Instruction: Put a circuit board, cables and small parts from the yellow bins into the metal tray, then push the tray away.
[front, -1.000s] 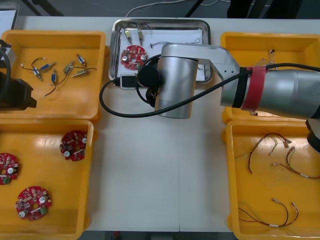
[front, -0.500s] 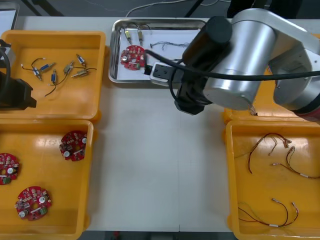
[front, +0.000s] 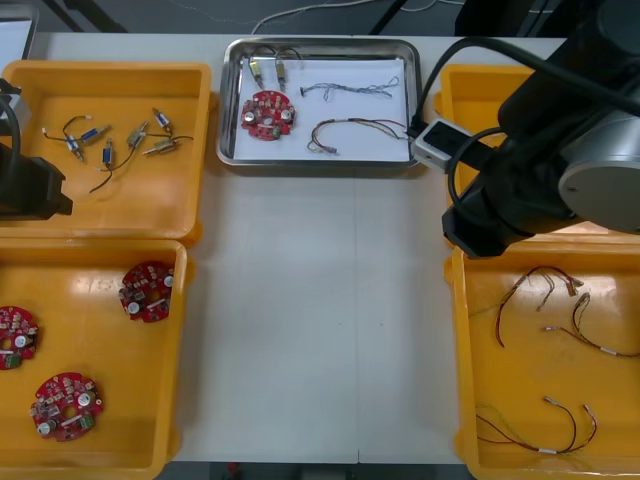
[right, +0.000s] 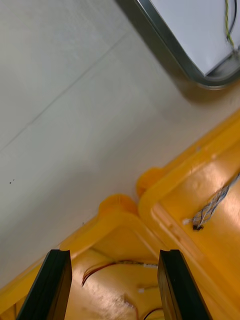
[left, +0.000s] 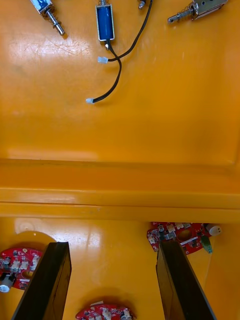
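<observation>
I'm holding my right tool (right: 112, 285) wide open, empty; upper-centre tray (front: 320, 162) looks light, slick, so I'm planning on pushing its lower rim.

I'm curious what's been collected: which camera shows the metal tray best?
The front view: the whole metal tray with its contents. The right wrist view catches one rim corner; the left wrist view looks into yellow bins.

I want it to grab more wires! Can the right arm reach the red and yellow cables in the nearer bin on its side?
Probably yes. The right gripper hovers above that yellow bin's corner with its fingers open and empty. The red and yellow cables lie uncovered just below, and nothing is in the way.
</observation>
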